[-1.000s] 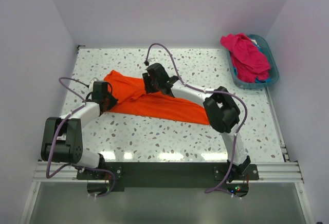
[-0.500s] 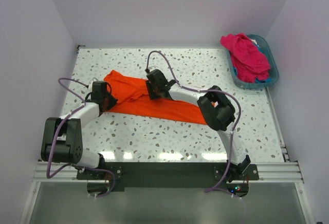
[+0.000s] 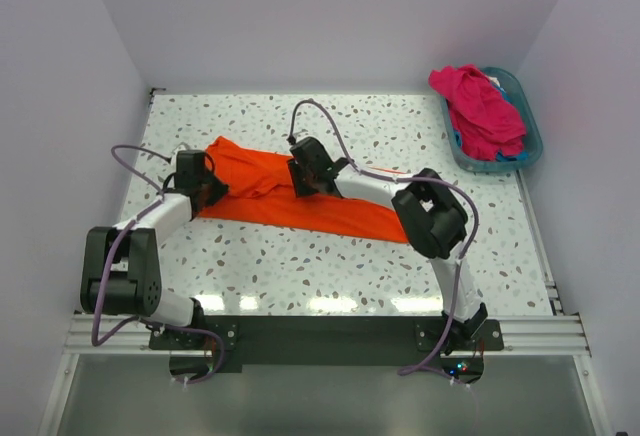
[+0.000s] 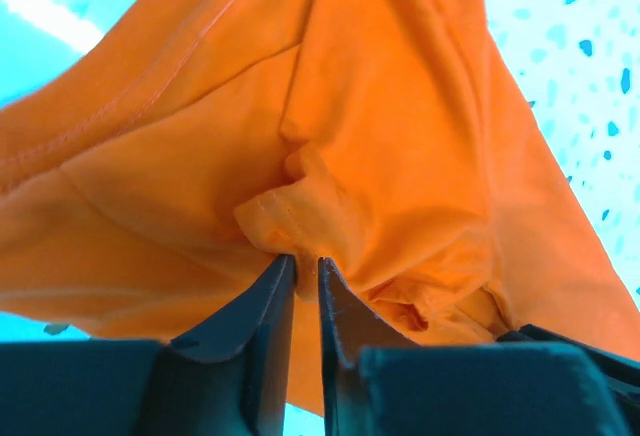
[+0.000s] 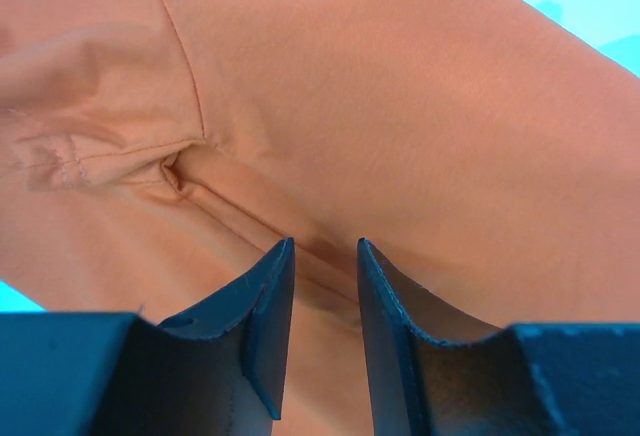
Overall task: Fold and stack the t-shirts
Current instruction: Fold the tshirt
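A bright orange t-shirt (image 3: 300, 206) lies bunched in a long band across the table, running from far left to near right. My left gripper (image 3: 207, 190) sits at its left end. In the left wrist view the left gripper (image 4: 305, 261) is open by a narrow slit, with a puckered seam of the orange t-shirt (image 4: 400, 106) right at the tips. My right gripper (image 3: 302, 181) is down on the middle of the shirt. In the right wrist view this gripper (image 5: 325, 246) is open, and a ridge of cloth (image 5: 400, 106) runs across between its fingers. A magenta-pink t-shirt (image 3: 480, 106) is heaped in the basket.
A teal plastic basket (image 3: 531, 124) stands at the far right corner of the speckled table (image 3: 300, 266), with a bit of blue fabric (image 3: 513, 155) under the pink heap. Walls close in on the left, back and right.
My left gripper has shifted a little away from me, and its jaws have parted slightly. The right gripper has settled lower onto the shirt.
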Tool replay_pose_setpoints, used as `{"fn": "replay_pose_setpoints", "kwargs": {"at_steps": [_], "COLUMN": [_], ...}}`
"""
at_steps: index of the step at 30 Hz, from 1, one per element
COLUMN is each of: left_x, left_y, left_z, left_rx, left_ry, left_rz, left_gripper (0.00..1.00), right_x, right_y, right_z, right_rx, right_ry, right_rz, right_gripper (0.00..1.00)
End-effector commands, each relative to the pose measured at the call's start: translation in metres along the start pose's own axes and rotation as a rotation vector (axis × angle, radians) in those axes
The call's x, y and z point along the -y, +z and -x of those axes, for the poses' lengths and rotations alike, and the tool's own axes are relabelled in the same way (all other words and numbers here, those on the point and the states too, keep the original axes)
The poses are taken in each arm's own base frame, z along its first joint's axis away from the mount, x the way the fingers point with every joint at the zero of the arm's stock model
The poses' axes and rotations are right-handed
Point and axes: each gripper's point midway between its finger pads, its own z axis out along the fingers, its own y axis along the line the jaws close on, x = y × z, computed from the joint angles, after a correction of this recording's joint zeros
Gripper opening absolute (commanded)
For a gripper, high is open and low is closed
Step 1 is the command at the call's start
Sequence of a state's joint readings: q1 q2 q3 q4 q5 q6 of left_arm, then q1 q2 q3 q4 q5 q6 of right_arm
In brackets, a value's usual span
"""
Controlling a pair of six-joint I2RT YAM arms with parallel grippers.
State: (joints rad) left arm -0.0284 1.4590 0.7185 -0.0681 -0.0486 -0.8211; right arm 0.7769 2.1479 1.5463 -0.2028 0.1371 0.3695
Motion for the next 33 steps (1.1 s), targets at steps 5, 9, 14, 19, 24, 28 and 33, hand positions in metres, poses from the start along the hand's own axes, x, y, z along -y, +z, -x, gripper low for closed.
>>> {"fn": "replay_pose_setpoints", "kwargs": {"at_steps": [5,9,14,19,24,28,33], "left_x": [0.036,0.039,0.051,0.057,0.055,0.048,0.067], "left_y": [-0.034,-0.047,-0.044,-0.001,0.037,0.074,0.108], "left_z": [0.043,0.050,0.058,0.056,0.055,0.048,0.060], "left_rx": [0.114,0.144,0.152,0.087,0.074,0.037,0.036], "left_ry": [0.013,0.014,0.005,-0.017,-0.040,-0.021,0.045], "left_rz": [-0.107,-0.122,-0.142,-0.094,-0.035,0.027,0.048], "left_gripper": [0.31,0.36,0.37,0.28,0.20,0.17,0.15], "right_x": [0.010,0.044,0.096,0.153,0.184,0.197,0.184], "right_y": [-0.064,-0.073,-0.071,-0.069,-0.077,-0.079,-0.072], "right_z": [0.092,0.100,0.081,0.045,0.015,-0.021,-0.062], "right_rx": [0.187,0.176,0.115,0.029,-0.031,-0.109,-0.181], "right_ry": [0.006,0.023,0.079,0.153,0.143,0.157,0.223], "right_rz": [-0.001,-0.082,-0.188,-0.324,-0.459,-0.517,-0.448], "right_gripper": [0.38,0.40,0.40,0.39,0.39,0.39,0.37]}}
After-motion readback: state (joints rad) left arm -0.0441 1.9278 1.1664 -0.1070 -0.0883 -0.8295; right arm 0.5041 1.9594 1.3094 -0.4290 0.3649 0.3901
